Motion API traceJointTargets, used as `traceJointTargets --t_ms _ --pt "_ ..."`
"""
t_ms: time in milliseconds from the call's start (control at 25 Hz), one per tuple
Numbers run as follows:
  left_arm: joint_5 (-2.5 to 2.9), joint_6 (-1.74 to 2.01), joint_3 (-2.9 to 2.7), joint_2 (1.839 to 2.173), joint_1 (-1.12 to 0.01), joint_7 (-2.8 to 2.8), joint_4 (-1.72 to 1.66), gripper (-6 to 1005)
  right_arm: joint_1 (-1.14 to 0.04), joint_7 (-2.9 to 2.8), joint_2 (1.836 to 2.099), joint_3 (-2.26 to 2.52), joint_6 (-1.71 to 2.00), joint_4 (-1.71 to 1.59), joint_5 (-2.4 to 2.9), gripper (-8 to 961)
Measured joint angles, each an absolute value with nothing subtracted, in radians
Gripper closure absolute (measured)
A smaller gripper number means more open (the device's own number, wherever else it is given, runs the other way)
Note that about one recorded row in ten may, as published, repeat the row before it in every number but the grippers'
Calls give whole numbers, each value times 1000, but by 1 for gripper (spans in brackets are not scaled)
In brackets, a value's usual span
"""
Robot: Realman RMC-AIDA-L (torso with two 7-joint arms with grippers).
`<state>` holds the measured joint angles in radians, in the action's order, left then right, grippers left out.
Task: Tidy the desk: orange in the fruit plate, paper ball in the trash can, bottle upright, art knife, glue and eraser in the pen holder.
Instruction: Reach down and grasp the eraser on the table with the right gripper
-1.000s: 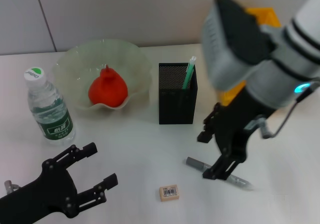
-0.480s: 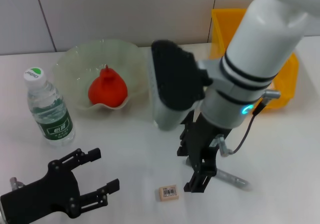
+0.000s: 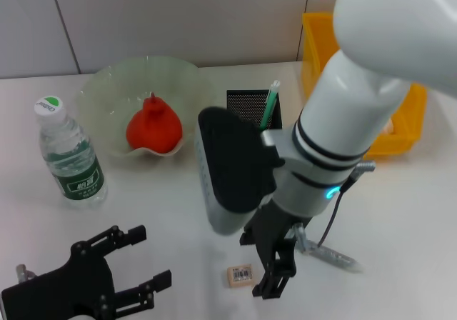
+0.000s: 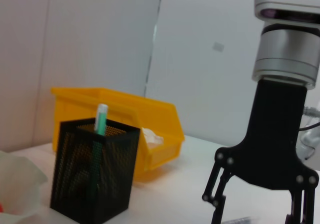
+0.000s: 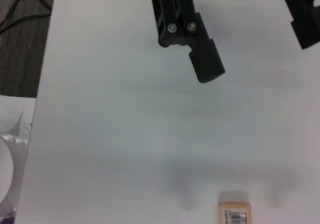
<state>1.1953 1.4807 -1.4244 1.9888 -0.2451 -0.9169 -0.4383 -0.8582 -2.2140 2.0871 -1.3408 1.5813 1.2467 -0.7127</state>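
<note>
right end effector (image 3: 275,273): fingers spread apart, holding nothing | small tan block eraser (image 3: 240,275) with barcode sticker: on white surface (image 3: 178,213), just beside it | left end effector (image 3: 139,259): spread apart, well apart

head: high, looking forward and down over the whole desk | left wrist: low at the near left, facing right toward pen holder (image 4: 93,174) and trash can (image 4: 120,109) | right wrist: close above the desk, looking down at eraser (image 5: 234,212) | shared: eraser (image 3: 240,274), pen holder (image 3: 253,113)
</note>
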Motion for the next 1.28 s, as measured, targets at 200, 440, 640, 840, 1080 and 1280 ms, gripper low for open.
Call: traceJointTargets --t_ms 200,440,640,840,1080,1280 --pt "1214 1478 -1420 1993 -253 -919 -434 152 -856 -2213 2088 -1288 1533 1213 -717 186" --pt "1224 1477 -1419 1995 -256 -919 -434 152 -864 -2209 2088 -1264 1471 1168 -724 187" --pt "1229 1480 -1417 1995 -256 -919 -435 152 -866 -2202 2088 -1260 1445 1152 -739 188" --pt "1240 1483 -1417 1997 -258 -922 -434 152 -871 -2202 2088 -1260 1428 1137 -739 234" --pt "1241 1483 -1417 1997 -258 -922 -433 152 -884 -2202 2089 -1250 1415 1107 -743 369" --pt "1241 1483 -1417 1998 -261 -922 -432 152 -884 -2202 2089 -1231 1401 1096 -754 433"
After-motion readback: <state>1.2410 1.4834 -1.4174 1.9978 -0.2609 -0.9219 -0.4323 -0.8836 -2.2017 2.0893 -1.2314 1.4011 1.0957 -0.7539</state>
